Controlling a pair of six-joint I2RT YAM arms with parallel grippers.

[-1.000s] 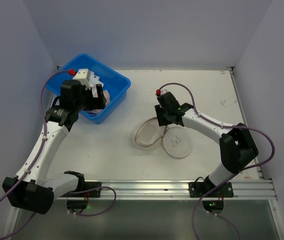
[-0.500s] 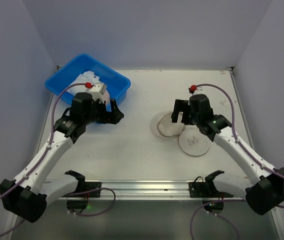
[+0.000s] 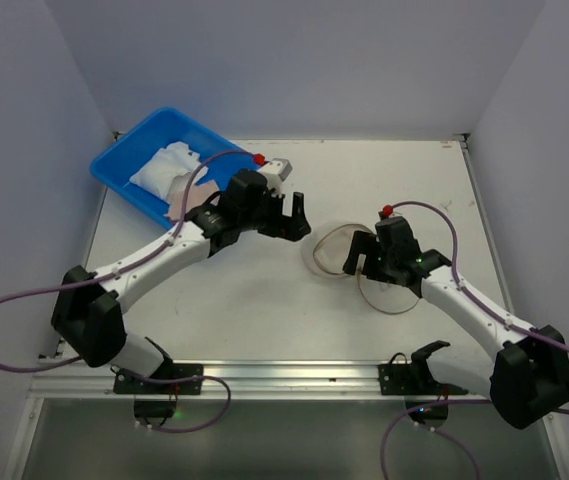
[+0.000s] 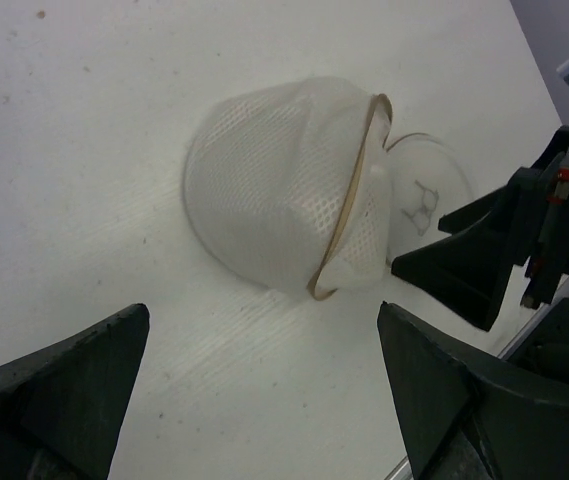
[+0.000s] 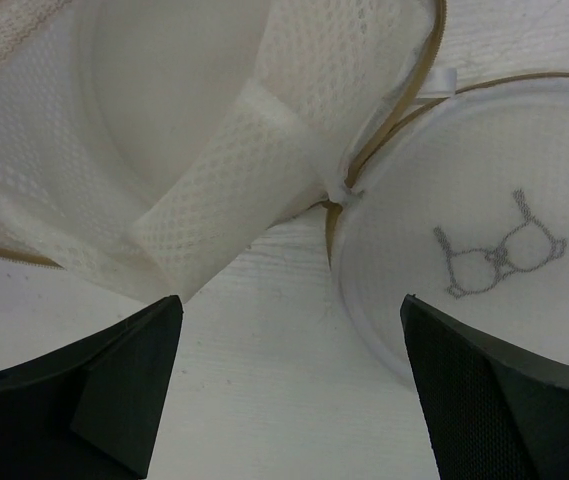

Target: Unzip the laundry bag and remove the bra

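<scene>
The laundry bag (image 3: pixel 326 250) lies unzipped in the middle of the table, a cream mesh dome (image 4: pixel 279 190) with a tan zipper rim. Its round lid (image 5: pixel 484 250), with the black bra-outline mark, is flipped flat to the right. In the right wrist view the bag's inside (image 5: pixel 164 120) looks empty. A crumpled white and pinkish heap, apparently the bra (image 3: pixel 172 170), lies in the blue tub (image 3: pixel 114 170). My left gripper (image 3: pixel 296 215) (image 4: pixel 264 400) hangs open just left of the bag. My right gripper (image 3: pixel 357 256) (image 5: pixel 294 390) is open beside the bag and lid, holding nothing.
The blue tub stands at the back left corner of the table. The two grippers face each other across the bag, and the right gripper's black fingers (image 4: pixel 474 260) show in the left wrist view. Grey walls close in the table on three sides.
The left arm swung out of the blue tub to the centre, beside the bag. The right gripper opened, let go of the bag and drew back; the bag shifted right.
</scene>
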